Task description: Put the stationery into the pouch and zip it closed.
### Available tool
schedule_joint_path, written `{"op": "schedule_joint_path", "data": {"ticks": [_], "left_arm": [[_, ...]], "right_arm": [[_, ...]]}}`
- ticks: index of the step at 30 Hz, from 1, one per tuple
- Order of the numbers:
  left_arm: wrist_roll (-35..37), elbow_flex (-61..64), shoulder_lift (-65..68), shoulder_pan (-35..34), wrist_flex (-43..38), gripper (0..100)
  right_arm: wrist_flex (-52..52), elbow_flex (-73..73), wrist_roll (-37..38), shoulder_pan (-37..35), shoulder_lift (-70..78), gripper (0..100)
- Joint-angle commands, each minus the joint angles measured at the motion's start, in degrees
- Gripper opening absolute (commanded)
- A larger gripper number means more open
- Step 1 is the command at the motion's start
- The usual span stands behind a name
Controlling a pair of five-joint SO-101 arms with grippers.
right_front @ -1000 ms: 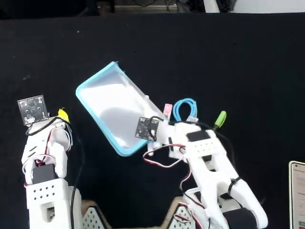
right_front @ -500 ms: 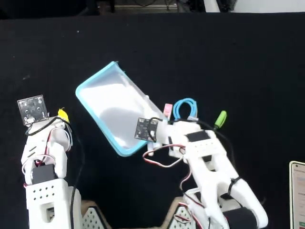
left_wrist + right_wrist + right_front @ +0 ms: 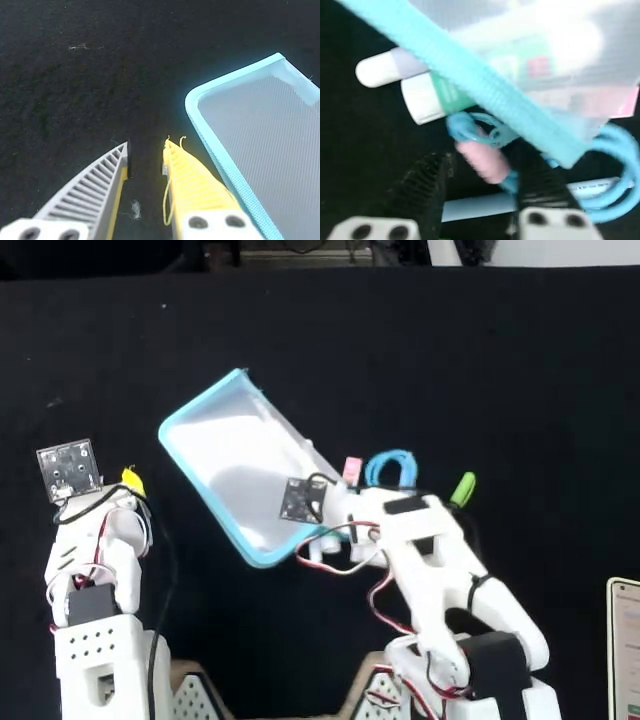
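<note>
We see the pouch lying slantwise, stationery poking from its mouth. The right hand, fingers apart, straddles the zipper pull there; the left hand, parted and empty, sits near the pouch's opposite end.

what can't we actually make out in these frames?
Pouch opening: high view, right arm covers that corner; open or zipped unknown.
Green marker: high view, tip shows, rest under the arm.
Two white-capped sticks: right wrist view, pouch's teal edge crosses them; inside or underneath unclear.
Right gripper: whether it grips the pink piece, cannot tell.
</note>
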Motion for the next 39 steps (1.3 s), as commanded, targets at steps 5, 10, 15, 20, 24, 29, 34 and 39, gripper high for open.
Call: {"op": "schedule_joint_path", "data": {"ticks": [5, 10, 15, 20, 24, 29, 34, 39], "left_arm": [[0.0, -0.9, -0.8, 0.2, -0.2, 12], [0.0, -0.9, -0.8, 0.2, -0.2, 12], [-0.1, -0.9, -0.8, 0.1, 0.0, 12], [-0.1, -0.9, -0.8, 0.1, 0.0, 12], [-0.1, -0.9, -0.8, 0.1, 0.1, 12], [-0.1, -0.9, -0.8, 0.1, 0.0, 12], [-0.1, -0.9, -0.8, 0.1, -0.2, 12], [-0.1, -0.9, -0.8, 0.1, -0.1, 12]], "right_arm": [[14.3, -9.2, -12.4, 1.1, -11.8, 1.5], [31.4, -15.7, -15.9, 1.1, -21.3, 1.1], [35.3, -11.1, -18.5, 1.4, -20.2, 1.1], [29.7, -6.8, -22.2, 1.4, -13.2, 4.7], [24.9, -7.3, -26.6, 1.1, -5.6, 16.0], [31.3, -14.5, -27.8, 0.9, -1.9, 16.6], [27.5, -13.5, -27.3, 0.0, -1.5, 17.0], [21.6, -8.2, -23.7, -1.6, -1.5, 17.1]]}}
